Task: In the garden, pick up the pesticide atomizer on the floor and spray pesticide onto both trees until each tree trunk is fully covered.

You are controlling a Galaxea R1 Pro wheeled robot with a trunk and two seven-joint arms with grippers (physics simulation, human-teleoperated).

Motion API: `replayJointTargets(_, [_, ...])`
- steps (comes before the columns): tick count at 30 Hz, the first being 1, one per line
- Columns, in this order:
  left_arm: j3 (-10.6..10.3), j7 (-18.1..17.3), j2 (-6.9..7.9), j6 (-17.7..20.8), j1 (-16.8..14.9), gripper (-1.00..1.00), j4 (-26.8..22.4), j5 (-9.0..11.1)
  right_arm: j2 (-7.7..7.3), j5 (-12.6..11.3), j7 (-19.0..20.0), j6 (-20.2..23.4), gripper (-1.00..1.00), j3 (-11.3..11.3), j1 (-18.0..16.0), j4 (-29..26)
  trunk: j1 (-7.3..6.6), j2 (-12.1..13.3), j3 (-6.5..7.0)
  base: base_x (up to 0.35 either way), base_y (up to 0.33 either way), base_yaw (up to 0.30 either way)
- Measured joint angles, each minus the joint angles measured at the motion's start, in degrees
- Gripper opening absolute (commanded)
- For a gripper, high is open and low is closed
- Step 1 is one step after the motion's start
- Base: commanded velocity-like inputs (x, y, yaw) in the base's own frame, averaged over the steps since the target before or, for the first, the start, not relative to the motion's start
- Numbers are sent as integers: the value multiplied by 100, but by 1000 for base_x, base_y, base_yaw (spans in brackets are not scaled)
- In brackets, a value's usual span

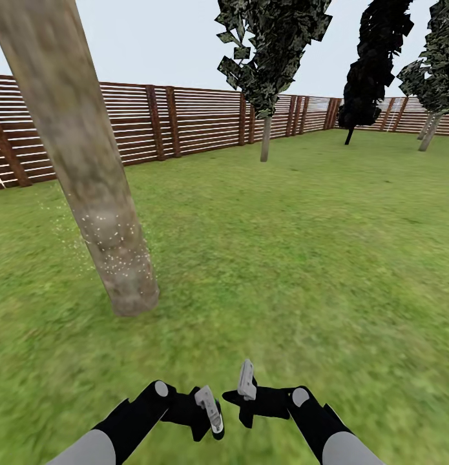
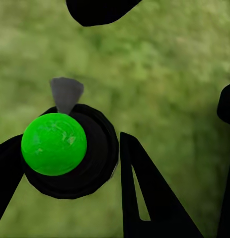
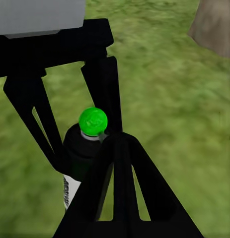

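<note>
Left wrist view showed the spray bottle (image 2: 70,151), green-capped here, gripped between the left claw's (image 2: 65,183) black fingers (image 2: 144,198), over grass (image 2: 169,74). Whether the right claw (image 1: 247,387), just beside it, was open or closed, I couldn't tell. Ahead of both claws and to their left stood a speckled tree trunk (image 1: 114,252).

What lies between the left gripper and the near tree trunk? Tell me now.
Nothing but bare grass lies between the left gripper and the tree trunk, as the head view shows.
</note>
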Motion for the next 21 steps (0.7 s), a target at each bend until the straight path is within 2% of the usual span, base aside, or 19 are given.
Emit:
replayJointTargets(8, [10, 0, -86, -28, 0, -100, -5, -6, 9, 0, 0, 0, -100, 6, 0, 0, 0, 0, 0, 0, 0, 0])
replayJointTargets(21, [47, -9, -93, -81, -1, -100, -48, 38, 9, 0, 0, -3, -100, 6, 0, 0, 0, 0, 0, 0, 0, 0])
